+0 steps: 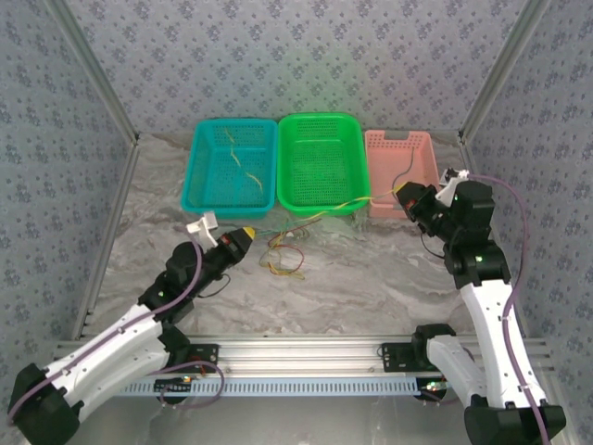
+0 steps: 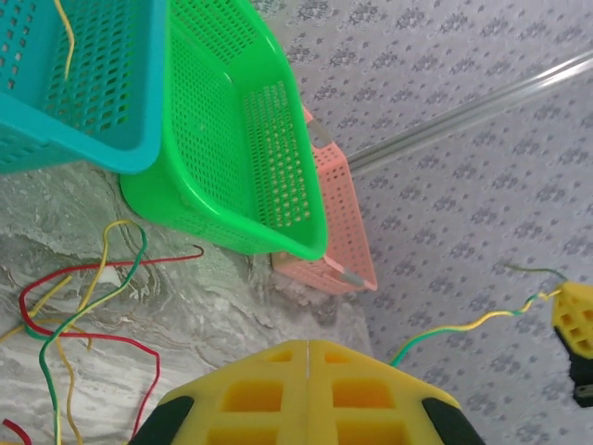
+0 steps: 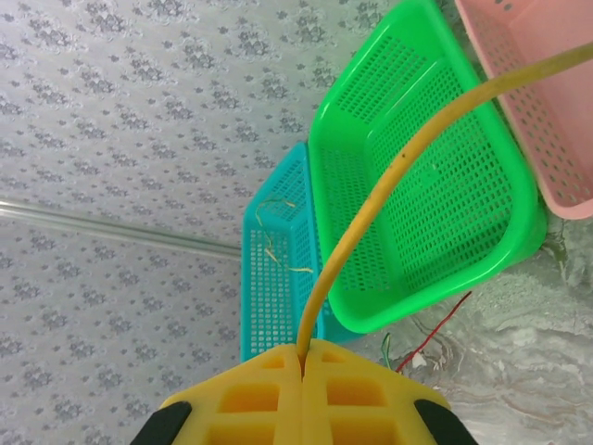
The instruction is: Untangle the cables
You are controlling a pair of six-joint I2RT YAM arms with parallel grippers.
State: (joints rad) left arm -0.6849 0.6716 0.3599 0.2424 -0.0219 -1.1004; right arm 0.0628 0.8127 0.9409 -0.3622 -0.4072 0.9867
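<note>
A loose tangle of cables [image 1: 285, 256], red, yellow and green, lies on the marble table in front of the baskets; the left wrist view shows it at lower left [image 2: 88, 297]. From it a yellow-green cable [image 1: 343, 206] stretches tight to my right gripper [image 1: 401, 193], which is raised before the pink basket. In the right wrist view that gripper [image 3: 303, 345] is shut on the yellow-green cable [image 3: 389, 176], which rises from the seam. My left gripper [image 1: 248, 232] sits just left of the tangle; its yellow jaws [image 2: 307, 343] are pressed together with nothing seen between them.
Three baskets line the back: a teal basket [image 1: 199, 176] holding a yellow cable [image 1: 236, 159], a green basket [image 1: 320, 119], and a pink basket [image 1: 398, 137] with a black cable [image 1: 405, 172]. Patterned walls close in both sides. An aluminium rail [image 1: 306, 352] runs along the near edge.
</note>
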